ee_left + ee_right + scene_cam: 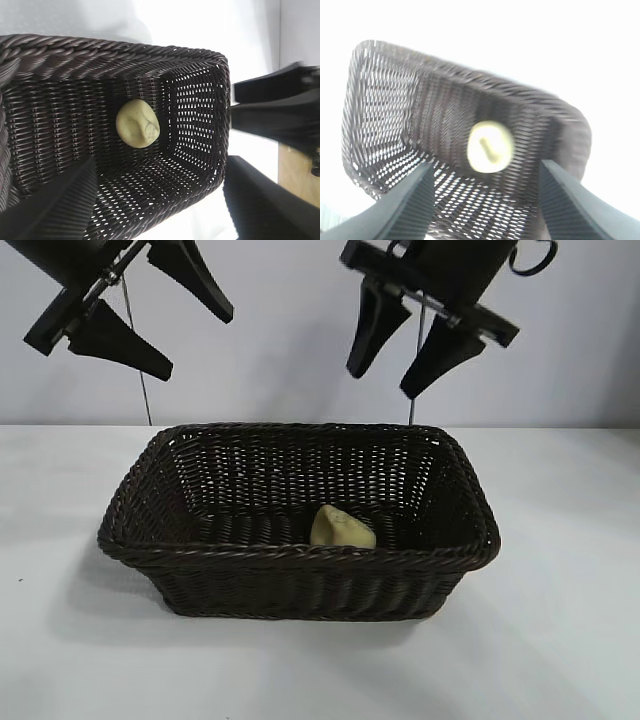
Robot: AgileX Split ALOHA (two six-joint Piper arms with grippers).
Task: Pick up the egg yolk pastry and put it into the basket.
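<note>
Already done, by the look of it: the placing step.
Egg yolk pastry (343, 528): a small pale yellow bun lying on the floor of the basket, near the middle, free of both grippers and well below them.
Basket (300, 552): a dark brown wicker basket resting on the white table (560, 620), directly beneath the two grippers.
Right gripper (403, 348): raised above the far rim of the basket, fingers apart and holding nothing; the pastry sits below and ahead of its fingertips.
Left gripper (178, 333): raised up beside the right one, over the basket's other end, fingers apart and holding nothing.
What remains: judging by the scene, nothing beyond drawing the arms back; the pastry is inside.
</note>
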